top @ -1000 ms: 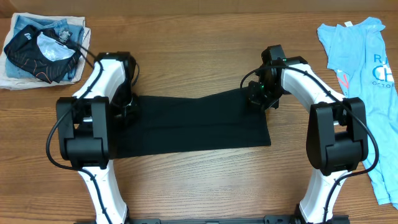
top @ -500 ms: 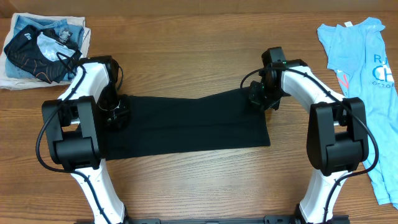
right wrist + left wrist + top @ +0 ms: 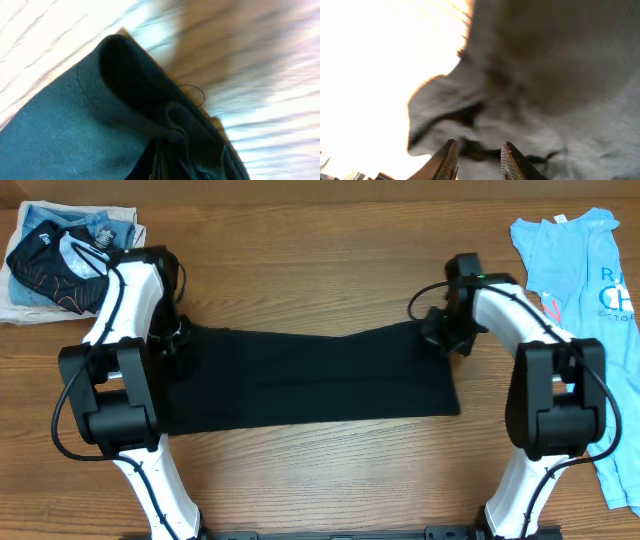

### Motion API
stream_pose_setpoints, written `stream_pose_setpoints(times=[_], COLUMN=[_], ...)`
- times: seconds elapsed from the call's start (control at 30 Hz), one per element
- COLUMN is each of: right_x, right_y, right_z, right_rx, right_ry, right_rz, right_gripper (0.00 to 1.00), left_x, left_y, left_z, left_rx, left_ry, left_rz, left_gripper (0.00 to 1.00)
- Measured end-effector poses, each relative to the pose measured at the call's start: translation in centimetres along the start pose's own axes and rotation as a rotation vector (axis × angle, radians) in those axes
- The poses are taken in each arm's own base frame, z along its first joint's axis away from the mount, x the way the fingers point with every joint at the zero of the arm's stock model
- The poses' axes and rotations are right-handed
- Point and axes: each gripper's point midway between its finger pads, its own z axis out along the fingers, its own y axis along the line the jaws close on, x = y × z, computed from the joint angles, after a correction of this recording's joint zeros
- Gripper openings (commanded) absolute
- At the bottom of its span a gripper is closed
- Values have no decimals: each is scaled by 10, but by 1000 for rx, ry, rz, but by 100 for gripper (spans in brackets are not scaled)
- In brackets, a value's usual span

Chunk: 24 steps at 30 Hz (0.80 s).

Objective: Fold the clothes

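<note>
limp, light black t-shirt point(image 3: 310, 375) will sag; grip its end corners. right gripper point(image 3: 441, 338) clamps 1 corner; left gripper point(image 3: 479, 159) has jaws slightly apart over cloth.

Plain black T-shirt point(image 3: 300, 375), folded into a long band, flat on wooden table point(image 3: 320, 240)

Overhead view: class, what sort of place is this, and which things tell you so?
Probably a robotics lab bench set up for folding laundry: a left arm and right arm mounted at a wood-grain table, a black T-shirt spread between them, and a light blue T-shirt lying aside.
</note>
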Motion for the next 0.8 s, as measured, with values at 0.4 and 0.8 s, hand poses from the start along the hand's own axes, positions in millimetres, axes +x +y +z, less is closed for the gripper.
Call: stream_pose_setpoints(times=[0.4, 0.8], right_x=[-31, -46], right_y=[-30, -69], right_z=[-64, -90], right_rx=[94, -5], right_ry=[-11, 27], right_rz=[94, -1], right_gripper=[100, 100], left_x=[-7, -8], left_y=[5, 3], left_z=[-49, -49], left_rx=[27, 33], left_ry=[-41, -41], left_rz=[15, 22], left_gripper=[100, 100])
